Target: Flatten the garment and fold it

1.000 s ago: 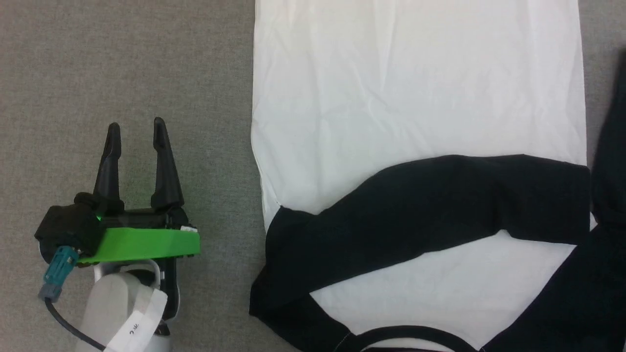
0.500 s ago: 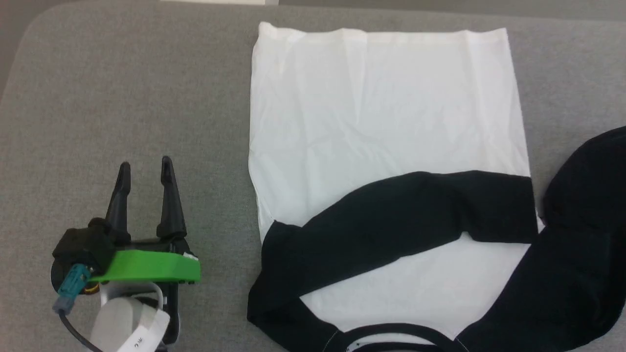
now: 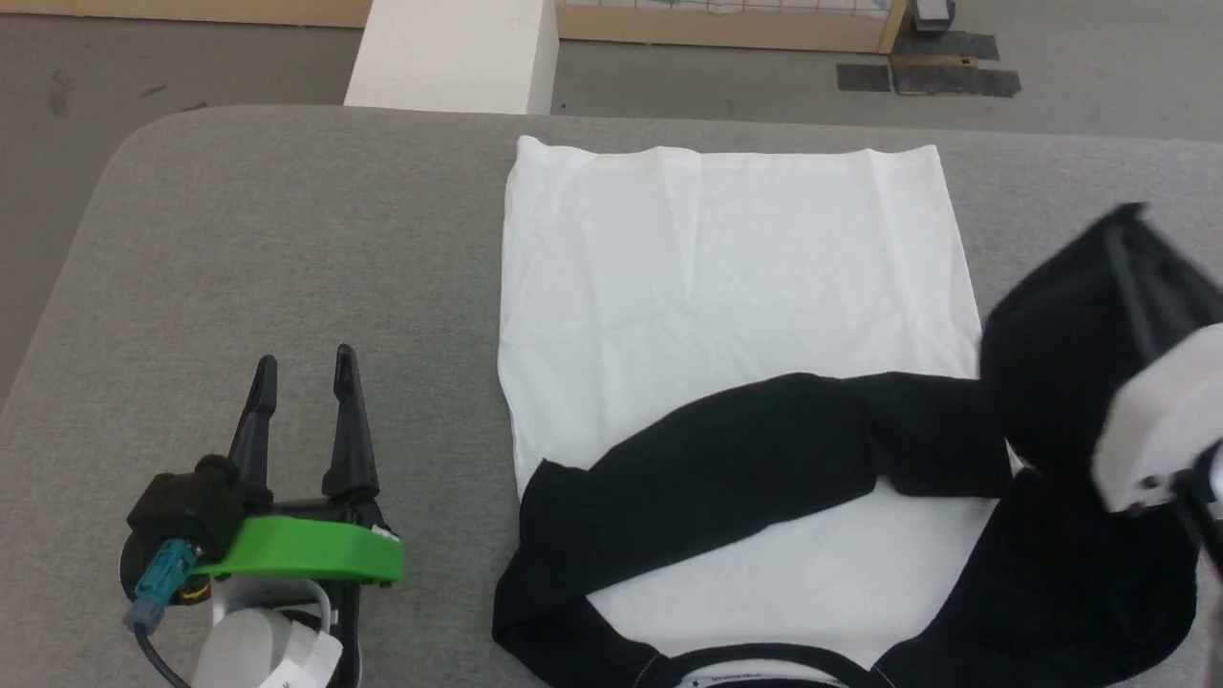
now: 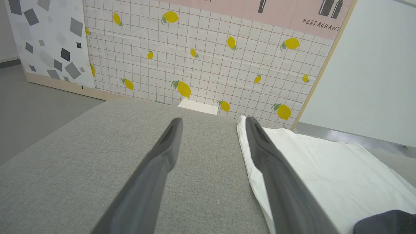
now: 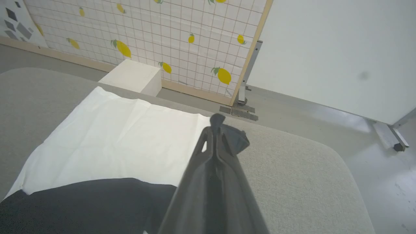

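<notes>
Soft, light and limp by the look of it, the garment (image 3: 726, 287) lies mid-frame on the grey counter (image 3: 287, 239), its black sleeve at the right edge pinched in the closed right claw (image 5: 217, 125), probably best held near the cuff, while the left claw (image 3: 306, 358) stands wide and empty at lower left.

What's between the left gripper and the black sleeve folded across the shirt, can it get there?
Probably yes. The left gripper hovers with jaws open over the bare grey surface, just beside the left edge of the garment. Nothing lies between it and the folded sleeve.
</notes>
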